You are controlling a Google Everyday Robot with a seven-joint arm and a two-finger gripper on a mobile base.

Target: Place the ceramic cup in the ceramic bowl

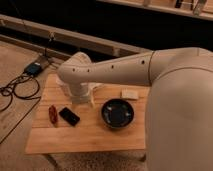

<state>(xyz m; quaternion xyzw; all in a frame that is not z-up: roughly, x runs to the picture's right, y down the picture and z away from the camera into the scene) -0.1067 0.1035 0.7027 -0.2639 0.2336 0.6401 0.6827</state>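
The ceramic bowl [118,113] is wide, glossy and black, and sits right of centre on the wooden table [90,137]. My white arm reaches in from the right across the table's back. My gripper [82,98] points down over the table's back left part, left of the bowl and apart from it. The ceramic cup does not show on its own; the wrist and gripper hide the spot beneath them. A pale shape at the gripper's right side cannot be told apart from the gripper.
A black phone [69,116] and a red object [52,113] lie left of the bowl near the table's left edge. A small flat white block [130,93] lies behind the bowl. Cables and a blue device [34,68] lie on the floor at left.
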